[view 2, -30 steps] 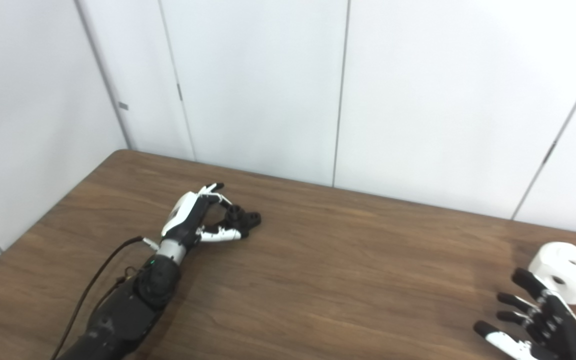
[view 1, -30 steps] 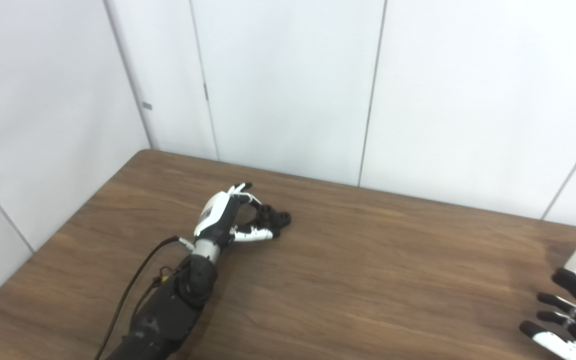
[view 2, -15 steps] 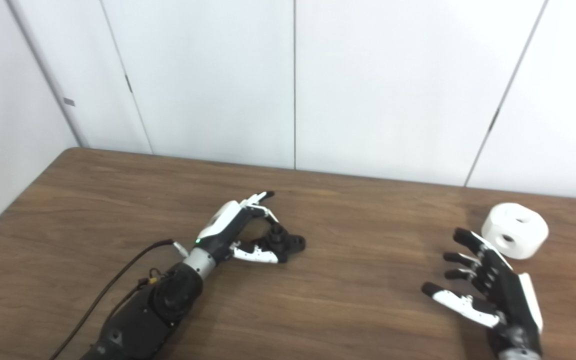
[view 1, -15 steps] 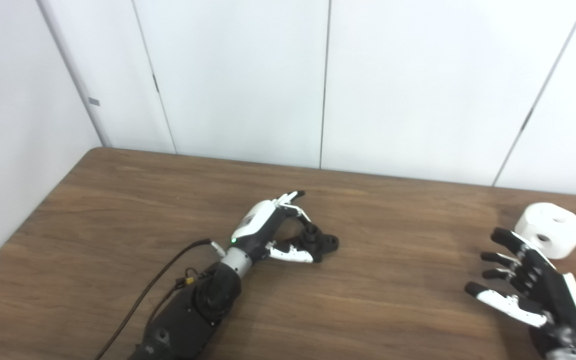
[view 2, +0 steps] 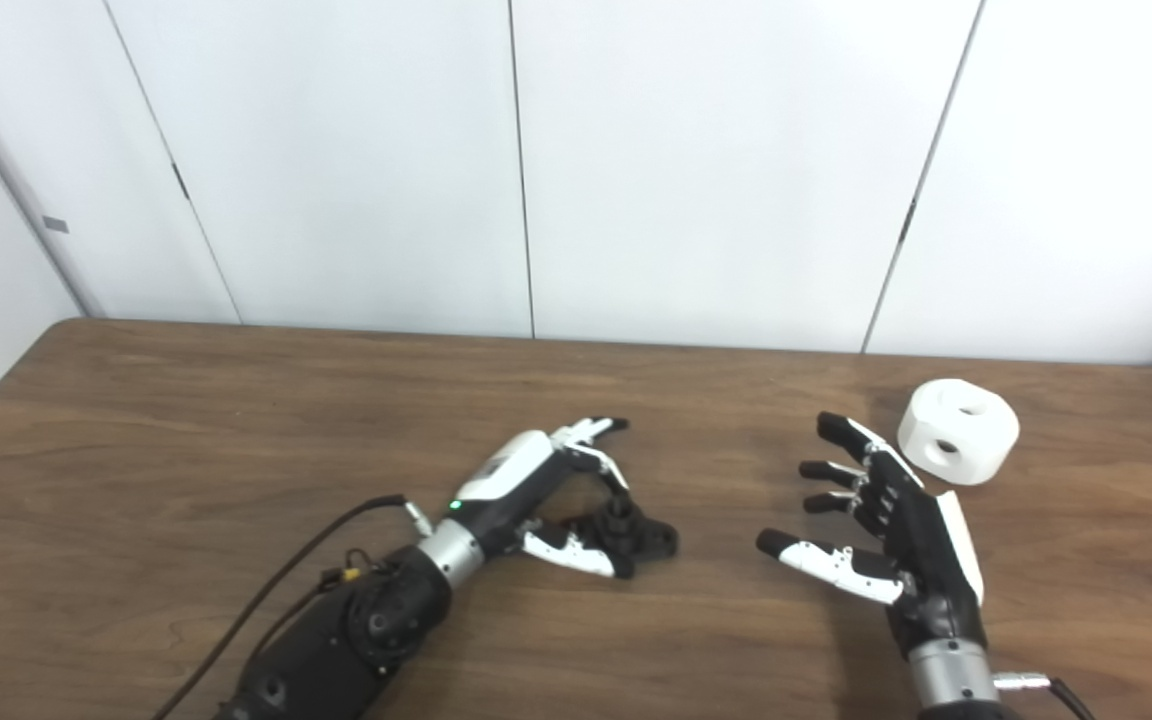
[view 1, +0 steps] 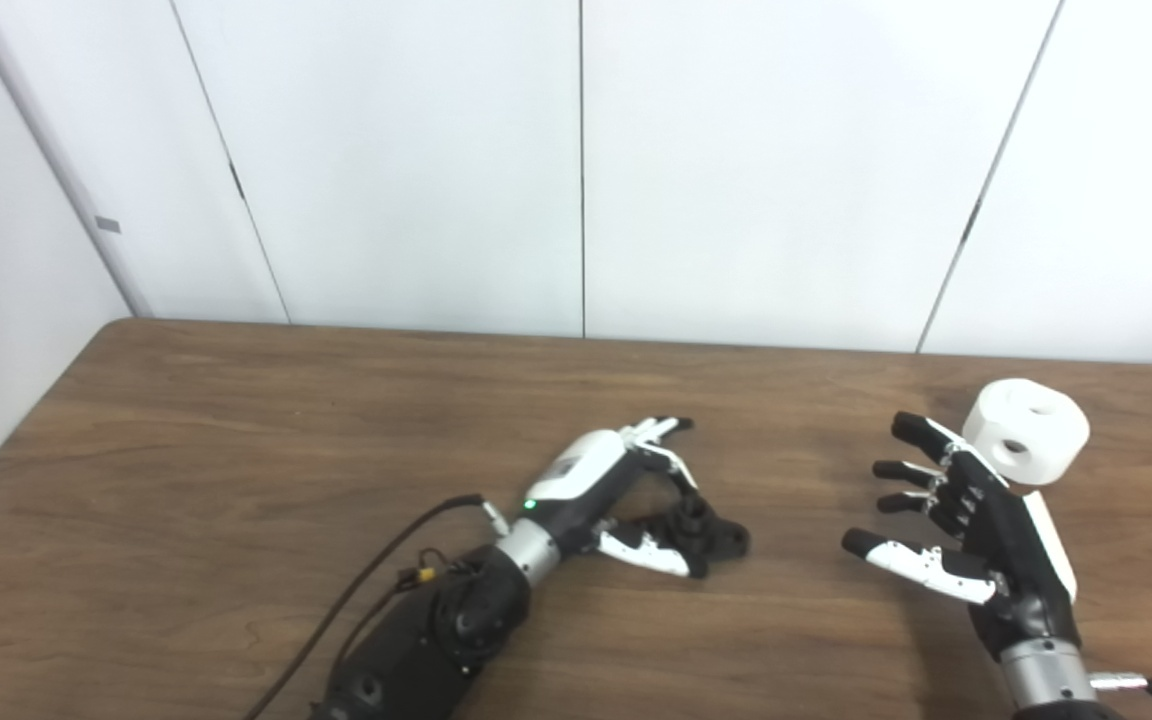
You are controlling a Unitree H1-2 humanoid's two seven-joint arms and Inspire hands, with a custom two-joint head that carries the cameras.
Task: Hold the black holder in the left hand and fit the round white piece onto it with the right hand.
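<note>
Black plastic holder point(view 2: 636, 535), a small knobbly piece with a short upright post, is held over the brown wood-grain table point(view 2: 186, 450) near its middle, and the left hand point(view 2: 536, 490) is curled around it: the black-tipped white thumb lies along the holder's near side and the fingers point(view 2: 601, 432) arch over its far side, so the piece sits in the hollow between them. The hand grips it, and thumb and holder appear to touch. The round white piece point(view 1: 1026, 430), a squat plastic cylinder with a hole in its top face and another in its side wall, stands on the table well to the right of the holder, toward the far edge. The right hand point(view 1: 966, 525) is just beside it on the near left, palm turned toward the left, its black fingers point(view 1: 911, 430) spread wide and holding nothing; the uppermost fingertip comes close to the white piece without clearly touching it. A black cable point(view 2: 276, 590) trails from the left wrist along the forearm.
</note>
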